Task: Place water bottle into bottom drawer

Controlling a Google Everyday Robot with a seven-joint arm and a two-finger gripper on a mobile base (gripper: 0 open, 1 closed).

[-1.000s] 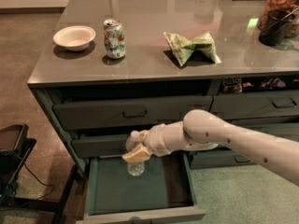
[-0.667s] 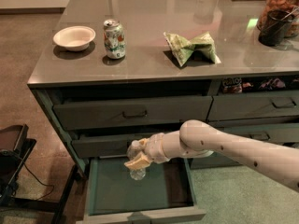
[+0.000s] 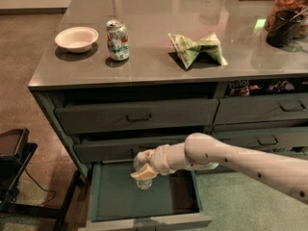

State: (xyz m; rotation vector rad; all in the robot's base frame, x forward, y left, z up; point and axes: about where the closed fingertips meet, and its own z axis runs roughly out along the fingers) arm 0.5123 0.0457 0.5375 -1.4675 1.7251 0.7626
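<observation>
The bottom drawer (image 3: 115,203) is pulled open under the left stack, showing its teal-green floor. My gripper (image 3: 143,167) reaches in from the right and is shut on the water bottle (image 3: 143,179), a small clear bottle held upright over the middle of the drawer. The bottle's lower end is at or just above the drawer floor; I cannot tell if it touches. The gripper is closed around the bottle's upper part.
A green-white soda can (image 3: 118,40), a white bowl (image 3: 76,38) and a green crumpled bag (image 3: 197,48) sit on the counter (image 3: 144,69). Two handled drawers (image 3: 137,115) are above the open one. A dark stand (image 3: 12,162) is at the left.
My arm has moved a little left and down, lowering the bottle deeper into the open drawer. The grip on the bottle has not changed.
</observation>
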